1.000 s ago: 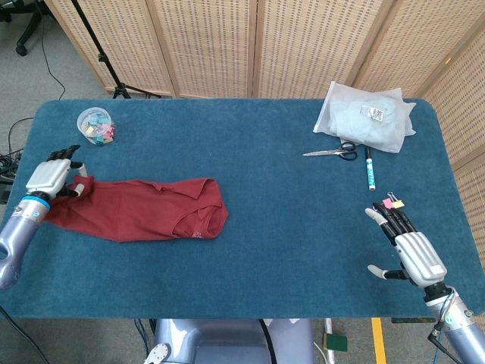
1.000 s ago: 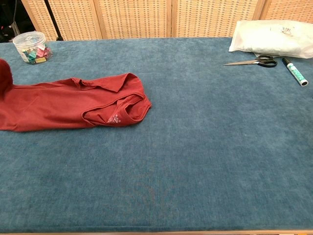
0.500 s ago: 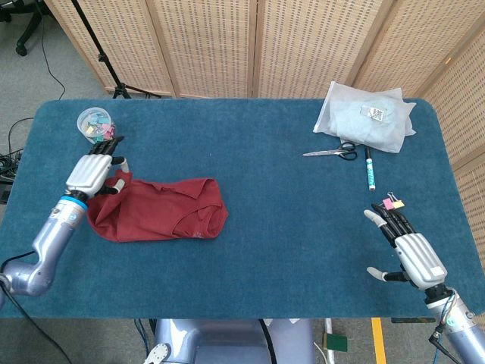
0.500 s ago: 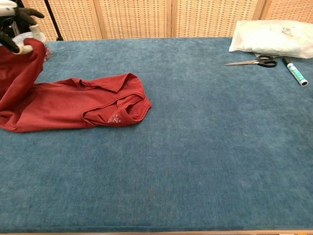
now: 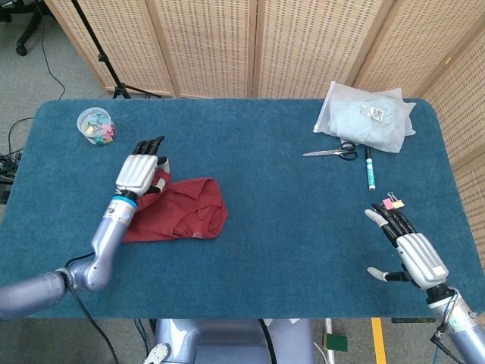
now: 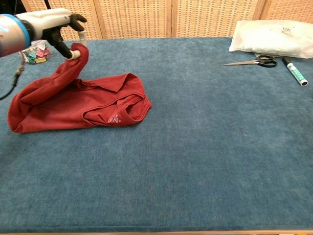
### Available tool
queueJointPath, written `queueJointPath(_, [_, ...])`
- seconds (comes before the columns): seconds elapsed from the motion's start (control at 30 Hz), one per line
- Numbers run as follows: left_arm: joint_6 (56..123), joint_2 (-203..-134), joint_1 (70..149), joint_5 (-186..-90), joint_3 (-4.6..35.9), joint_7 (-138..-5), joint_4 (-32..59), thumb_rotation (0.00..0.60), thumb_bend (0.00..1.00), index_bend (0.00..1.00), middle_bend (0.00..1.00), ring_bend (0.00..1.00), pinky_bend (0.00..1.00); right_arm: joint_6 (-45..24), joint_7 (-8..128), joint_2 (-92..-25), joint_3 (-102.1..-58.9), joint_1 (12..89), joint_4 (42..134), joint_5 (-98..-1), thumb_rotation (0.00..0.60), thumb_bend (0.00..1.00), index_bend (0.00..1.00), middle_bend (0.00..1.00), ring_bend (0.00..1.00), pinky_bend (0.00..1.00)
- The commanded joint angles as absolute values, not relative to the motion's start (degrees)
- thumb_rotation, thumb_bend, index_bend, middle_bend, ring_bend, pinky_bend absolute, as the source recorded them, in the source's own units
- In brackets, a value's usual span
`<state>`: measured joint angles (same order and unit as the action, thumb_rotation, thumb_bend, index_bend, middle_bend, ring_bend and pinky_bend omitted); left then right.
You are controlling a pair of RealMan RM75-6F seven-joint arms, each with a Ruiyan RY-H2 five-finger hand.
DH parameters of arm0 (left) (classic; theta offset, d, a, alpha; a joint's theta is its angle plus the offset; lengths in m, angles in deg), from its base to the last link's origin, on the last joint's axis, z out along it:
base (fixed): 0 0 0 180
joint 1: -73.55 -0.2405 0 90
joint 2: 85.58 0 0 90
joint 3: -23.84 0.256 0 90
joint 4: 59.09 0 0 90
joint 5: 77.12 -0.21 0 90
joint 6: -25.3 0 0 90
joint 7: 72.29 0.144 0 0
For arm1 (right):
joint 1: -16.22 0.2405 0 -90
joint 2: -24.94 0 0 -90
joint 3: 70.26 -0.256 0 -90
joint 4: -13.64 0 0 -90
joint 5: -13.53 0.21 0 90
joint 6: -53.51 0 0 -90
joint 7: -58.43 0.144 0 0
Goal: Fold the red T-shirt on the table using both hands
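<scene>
L hand (image 6: pixel 58 29) has the hem end of the red T-shirt (image 6: pixel 93 105) pinched betw. thumb & fingers, lifted off the table, other fingers spread above. Cloth hangs from the pinch in an arc down to the rest of the shirt, which lies bunched on the left half of the table, collar end toward the middle. Looks like the end-over-end fold is under way: lifted end is abt over the shirt's body. Next, I'd guess: carry it on toward the collar, lower, let go flat.

R hand (image 5: pixel 405 246) is well apart at the near right edge, fingers apart, holding nothing, so only one hand is on the job.

Surface is blue carpet-like table (image 5: pixel 288 220). On it: tub of coloured clips (image 5: pixel 95 125) far left, scissors (image 5: pixel 333 152), marker (image 5: pixel 370 168), plastic-bagged garment (image 5: pixel 367 115) far right, binder clips (image 5: pixel 393 202) nr the R hand. Behind: wicker screen panels (image 5: pixel 227 45), tripod leg (image 5: pixel 106 61), grey floor.
</scene>
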<state>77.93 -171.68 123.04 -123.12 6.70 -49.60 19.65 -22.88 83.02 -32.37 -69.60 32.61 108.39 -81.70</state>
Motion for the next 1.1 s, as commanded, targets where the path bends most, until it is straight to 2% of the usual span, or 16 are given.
queueJointPath(0.03, [78.36, -174.60, 125.53, -120.05, 6.44, -46.21, 17.07, 0.600, 0.61, 0.73, 0.00, 0.00, 0.00, -22.90, 83.28, -32.30, -69.54, 32.63, 108.35, -81.78, 0.600, 0.00, 0.00, 0.00, 0.00, 0.00])
queueJointPath(0.63, [74.83, -185.92, 131.34, -119.01, 6.80, -44.41, 4.81, 0.600, 0.59, 0.73, 0.00, 0.00, 0.00, -21.81, 85.59, -32.10, -69.55, 33.20, 107.43, -81.17, 0.600, 0.00, 0.00, 0.00, 0.00, 0.00])
queueJointPath(0.7, [74.22, -186.83, 131.63, -119.12, 6.65, -45.02, 3.75, 0.600, 0.57, 0.67, 0.00, 0.00, 0.00, -21.73, 85.73, -32.08, -69.53, 33.24, 107.38, -81.12, 0.600, 0.00, 0.00, 0.00, 0.00, 0.00])
queueJointPath(0.73, [73.98, -187.15, 131.70, -119.28, 6.60, -45.37, 3.42, 0.600, 0.55, 0.59, 0.00, 0.00, 0.00, -21.74, 85.77, -32.08, -69.54, 33.24, 107.36, -81.11, 0.600, 0.00, 0.00, 0.00, 0.00, 0.00])
queueJointPath(0.8, [73.30, -187.58, 131.77, -119.59, 6.52, -46.21, 2.94, 0.600, 0.51, 0.38, 0.00, 0.00, 0.00, -21.78, 85.78, -32.07, -69.54, 33.24, 107.31, -81.12, 0.600, 0.00, 0.00, 0.00, 0.00, 0.00])
queueJointPath(0.87, [72.86, -187.72, 131.70, -119.96, 6.29, -47.29, 2.96, 0.600, 0.41, 0.10, 0.00, 0.00, 0.00, -21.75, 85.79, -32.09, -69.52, 33.23, 107.29, -81.09, 0.600, 0.00, 0.00, 0.00, 0.00, 0.00])
queueJointPath(0.9, [72.82, -187.71, 131.55, -120.49, 6.03, -48.33, 3.13, 0.600, 0.36, 0.05, 0.00, 0.00, 0.00, -21.72, 85.78, -32.09, -69.50, 33.23, 107.27, -81.09, 0.600, 0.00, 0.00, 0.00, 0.00, 0.00])
queueJointPath(0.93, [73.05, -187.66, 131.34, -121.20, 5.68, -49.56, 3.41, 0.600, 0.27, 0.00, 0.00, 0.00, 0.00, -21.72, 85.74, -32.09, -69.48, 33.23, 107.26, -81.11, 0.600, 0.00, 0.00, 0.00, 0.00, 0.00])
queueJointPath(0.97, [73.42, -187.62, 131.06, -122.17, 5.46, -50.86, 3.60, 0.600, 0.18, 0.00, 0.00, 0.00, 0.00, -21.72, 85.71, -32.10, -69.48, 33.23, 107.24, -81.11, 0.600, 0.00, 0.00, 0.00, 0.00, 0.00])
queueJointPath(1.03, [74.21, -187.10, 130.33, -124.34, 4.99, -53.78, 4.36, 0.600, 0.07, 0.00, 0.00, 0.00, 0.00, -21.76, 85.65, -32.12, -69.45, 33.20, 107.23, -81.11, 0.600, 0.00, 0.00, 0.00, 0.00, 0.00])
queueJointPath(1.1, [74.51, -185.92, 129.74, -125.59, 4.76, -55.30, 5.57, 0.600, 0.02, 0.00, 0.00, 0.00, 0.00, -21.78, 85.58, -32.13, -69.42, 33.17, 107.21, -81.15, 0.600, 0.00, 0.00, 0.00, 0.00, 0.00])
